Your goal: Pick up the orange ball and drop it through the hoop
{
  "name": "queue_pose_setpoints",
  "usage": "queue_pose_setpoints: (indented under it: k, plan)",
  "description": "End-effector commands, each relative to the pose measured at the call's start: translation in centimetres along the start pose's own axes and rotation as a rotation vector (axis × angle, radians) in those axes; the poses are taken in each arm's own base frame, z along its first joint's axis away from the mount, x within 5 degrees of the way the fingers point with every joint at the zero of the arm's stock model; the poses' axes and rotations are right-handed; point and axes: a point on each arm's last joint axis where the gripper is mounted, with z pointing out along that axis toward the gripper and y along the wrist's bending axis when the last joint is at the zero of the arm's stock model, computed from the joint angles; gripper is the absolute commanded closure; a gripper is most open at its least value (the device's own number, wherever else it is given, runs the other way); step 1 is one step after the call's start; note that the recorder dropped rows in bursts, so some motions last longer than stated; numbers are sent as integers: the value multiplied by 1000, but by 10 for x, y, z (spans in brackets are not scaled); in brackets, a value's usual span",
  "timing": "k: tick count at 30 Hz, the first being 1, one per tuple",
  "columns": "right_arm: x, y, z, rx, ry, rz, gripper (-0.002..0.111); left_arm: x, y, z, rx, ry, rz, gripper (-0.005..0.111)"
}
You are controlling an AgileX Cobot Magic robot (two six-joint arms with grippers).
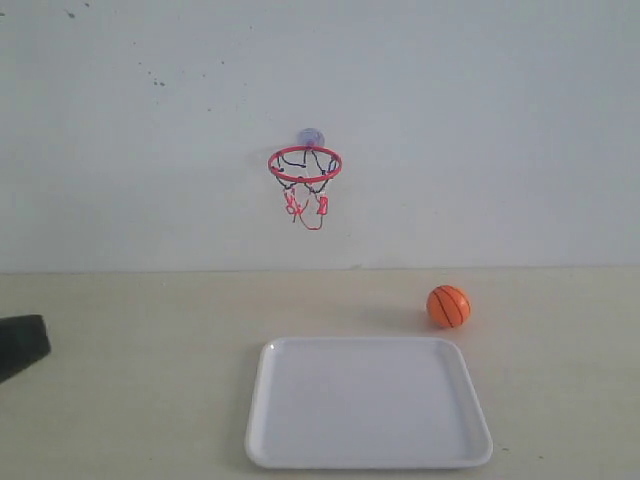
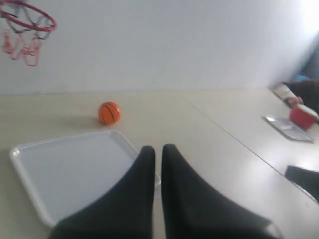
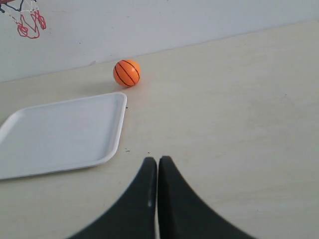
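Observation:
The orange ball (image 1: 448,306) (image 2: 109,113) (image 3: 126,73) rests on the table just beyond the far right corner of the white tray (image 1: 368,456). The hoop (image 1: 305,164) (image 2: 30,15), a red ring with a string net (image 3: 30,25), hangs on the wall above the tray by a greyish suction cup (image 1: 311,136). My left gripper (image 2: 158,149) is shut with nothing in it, raised well above the left side of the table. My right gripper (image 3: 157,160) is shut and empty, well short of the ball; it is out of the exterior view.
The white tray (image 2: 60,164) (image 3: 60,132) lies flat in the middle front of the table. A dark part of the left arm (image 1: 20,345) shows at the left edge. Far to one side a red cup (image 2: 303,117) stands on a sheet.

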Motion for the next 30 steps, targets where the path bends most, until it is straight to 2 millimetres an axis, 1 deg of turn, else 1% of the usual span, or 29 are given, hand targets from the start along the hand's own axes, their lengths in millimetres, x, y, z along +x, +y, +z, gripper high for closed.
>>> queue_pose_setpoints:
  k: [1,3,5,7,9,10,12,13,19,20,23,25,28,30]
  plan:
    - [-2,0,-1,0,-17,-15,108,4,2,-23,-202,-157,-288,103]
    - [-2,0,-1,0,-17,-15,108,10,6,-28,-246,-231,-598,103]
    - [-2,0,-1,0,-17,-15,108,20,9,-29,-231,-250,-882,103]
    - [-2,0,-1,0,-17,-15,108,28,9,-28,-206,-238,-1037,103]
    - [-2,0,-1,0,-17,-15,108,29,4,-27,-157,-202,-1058,103]
    - [-2,0,-1,0,-17,-15,108,29,3,-27,-149,-196,-1040,103]
    - [-2,0,-1,0,-17,-15,108,27,1,-28,-153,-189,-849,103]
    - [-2,0,-1,0,-17,-15,108,26,-1,-30,-155,-190,-706,103]
    - [-2,0,-1,0,-17,-15,108,23,-6,-38,-200,-228,-369,103]
    - [-2,0,-1,0,-17,-15,108,22,-7,-39,-206,-237,-346,103]
    - [-2,0,-1,0,-17,-15,108,28,-2,-47,-338,-206,-225,103]
    - [-2,0,-1,0,-17,-15,108,33,7,-54,-479,-173,-170,103]
    - [-2,0,-1,0,-17,-15,108,37,18,-66,-662,-166,-134,103]
    - [-2,0,-1,0,-17,-15,108,40,23,-74,-768,-143,-56,103]
